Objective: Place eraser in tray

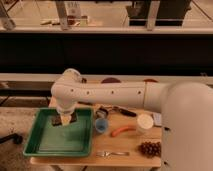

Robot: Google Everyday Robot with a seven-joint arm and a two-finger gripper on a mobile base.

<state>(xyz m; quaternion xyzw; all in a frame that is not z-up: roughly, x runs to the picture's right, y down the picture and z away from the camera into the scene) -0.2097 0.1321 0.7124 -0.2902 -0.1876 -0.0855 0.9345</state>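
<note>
The green tray (55,142) sits at the left end of the wooden table. My gripper (64,120) hangs from the white arm (105,95) over the tray's far part, well above its floor. Small dark shapes show at the gripper's tip. I cannot tell whether one of them is the eraser. No eraser shows elsewhere on the table or in the tray.
Right of the tray stand a blue cup (101,125), an orange carrot-like item (122,131), a white round lid (145,121), a fork (112,153) and a brown cluster (150,148). A dark tool (117,110) lies behind the cup. The arm covers the table's back.
</note>
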